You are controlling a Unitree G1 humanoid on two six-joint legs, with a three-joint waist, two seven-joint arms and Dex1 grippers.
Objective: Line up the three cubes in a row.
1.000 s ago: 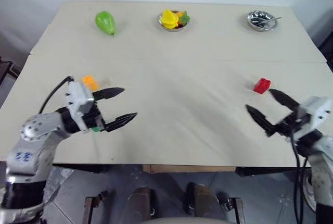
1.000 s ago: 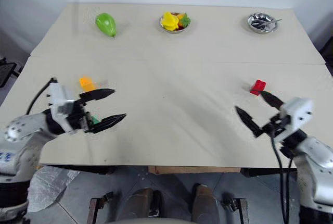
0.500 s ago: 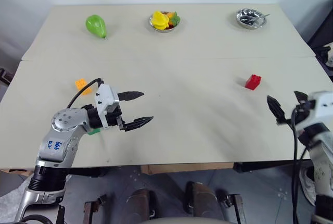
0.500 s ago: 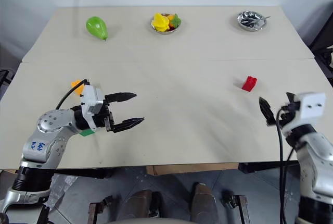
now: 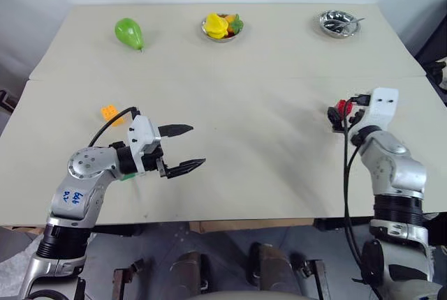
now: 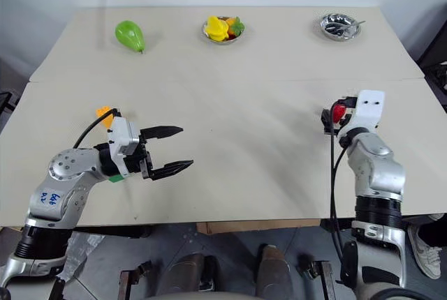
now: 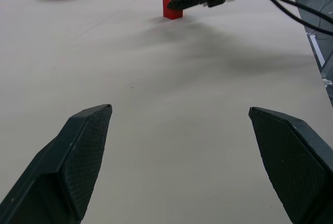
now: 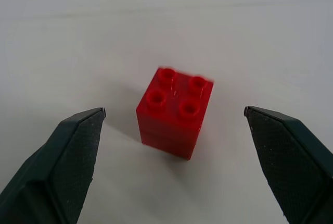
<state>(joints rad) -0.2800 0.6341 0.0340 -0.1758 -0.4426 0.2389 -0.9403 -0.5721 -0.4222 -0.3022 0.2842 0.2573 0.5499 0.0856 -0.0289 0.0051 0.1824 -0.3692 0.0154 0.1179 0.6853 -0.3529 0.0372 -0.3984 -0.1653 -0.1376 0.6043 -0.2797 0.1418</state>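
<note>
Right claw (image 8: 171, 130) wide, fingers flanking red cube (image 8: 175, 111), not touching it; cube upright on desk (image 5: 265, 91), studs up. Right forearm reaches forward over right side of desk. Left claw (image 5: 184, 148) wide, empty, level, pointing toward desk middle, elbow bent out left. Orange cube (image 5: 109, 112) on desk just behind left arm. Green cube (image 6: 116, 178) mostly hidden under left wrist. Cubes well apart, no row yet.

The robot's arms are silver-grey metal with rounded joint housings and white boxy wrist modules. Black cables loop along each forearm (blue handwritten marks on the left one). Black tapered fingers (image 7: 78, 164) carry cross-hatched textured pads.
</note>
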